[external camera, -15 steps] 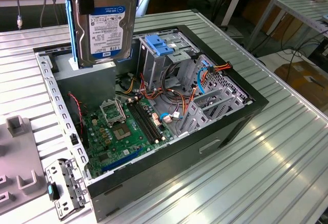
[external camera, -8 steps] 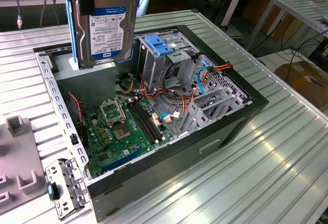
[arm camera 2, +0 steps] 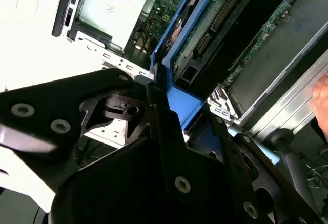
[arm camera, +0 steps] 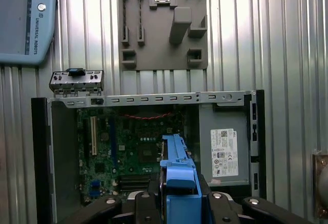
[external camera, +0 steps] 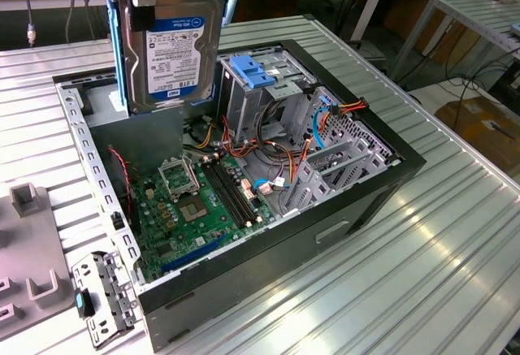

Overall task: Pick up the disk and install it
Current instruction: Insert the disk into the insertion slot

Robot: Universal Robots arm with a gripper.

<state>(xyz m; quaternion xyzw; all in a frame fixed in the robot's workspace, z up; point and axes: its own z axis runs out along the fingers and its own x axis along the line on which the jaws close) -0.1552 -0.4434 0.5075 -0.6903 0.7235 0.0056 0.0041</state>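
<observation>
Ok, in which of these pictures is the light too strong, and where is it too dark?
Second wrist view: the table is burnt out to white, the gripper holding the disk almost black. Exterior view: glare streaks on the table ribs, the disk evenly lit. First wrist view: bright table stripes, dim inside the computer case.

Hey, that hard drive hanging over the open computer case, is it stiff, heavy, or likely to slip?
The disk looks rigid: metal body, no sag. Probably dense for its size. The tool grips its blue plastic carrier, which seems smooth and may flex, so it could slip or swing.
</observation>
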